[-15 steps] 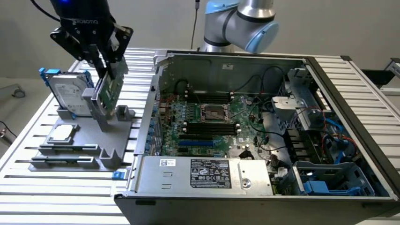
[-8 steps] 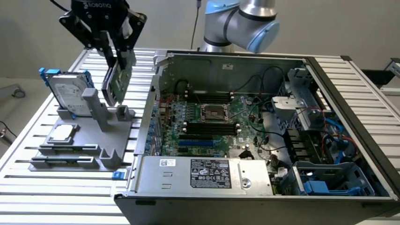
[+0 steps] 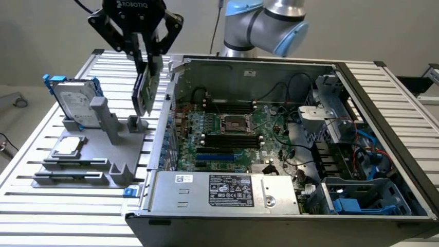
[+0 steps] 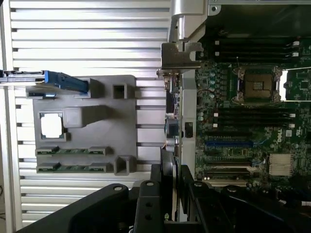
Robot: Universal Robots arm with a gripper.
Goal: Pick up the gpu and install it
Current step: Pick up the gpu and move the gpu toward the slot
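While end effector (image 3: 148, 62) grips gpu (image 3: 146, 90) beside open case (image 3: 205, 229), motherboard (image 3: 200, 126) lies inside

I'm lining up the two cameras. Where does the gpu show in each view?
Exterior view: gpu hangs from the gripper, by the computer case wall on the exterior view's left.
Wrist view: gpu edge-on between grey fixture and motherboard.
Shared landmark: CPU socket.

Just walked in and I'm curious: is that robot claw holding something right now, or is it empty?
Gripper: closed on the gpu, which hangs on edge, lifted off the table.
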